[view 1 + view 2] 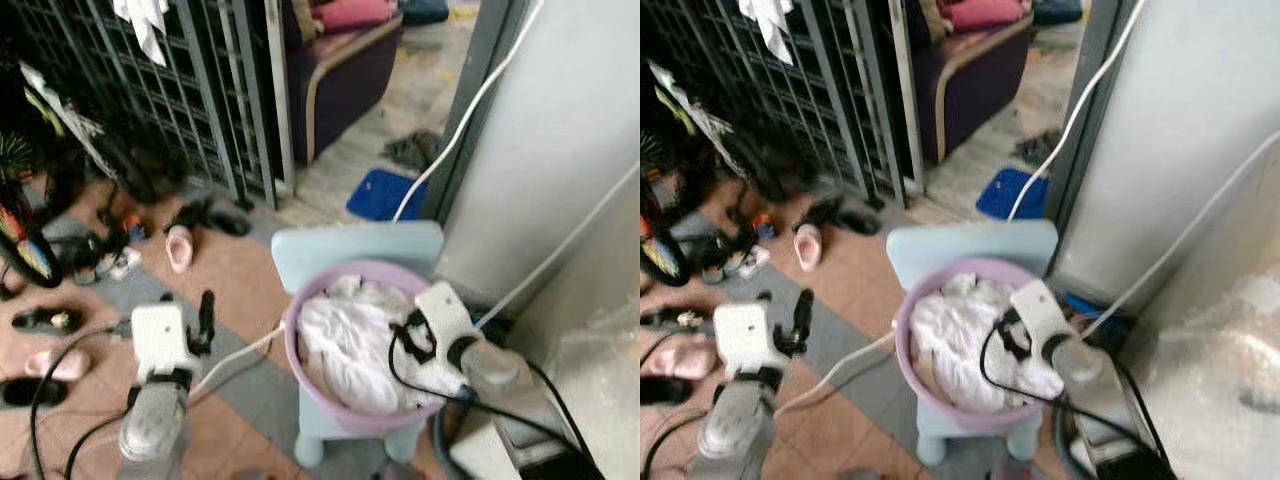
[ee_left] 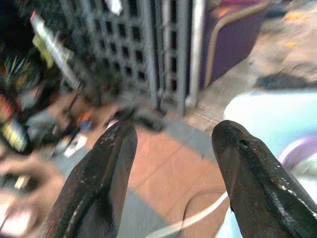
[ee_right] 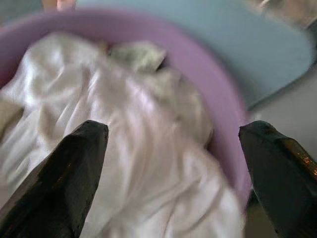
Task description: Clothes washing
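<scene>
The white clothes [image 1: 352,340], heaped in the purple basin [image 1: 300,372] on a pale blue chair [image 1: 355,250], are judged soft, light and best pinched at a raised fold by the spread right hand [image 3: 173,163] poised above.

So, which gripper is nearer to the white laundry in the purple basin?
Right. The right gripper hangs open just above the white laundry inside the purple basin. The left gripper is open off to the basin's left, over the floor.
</scene>
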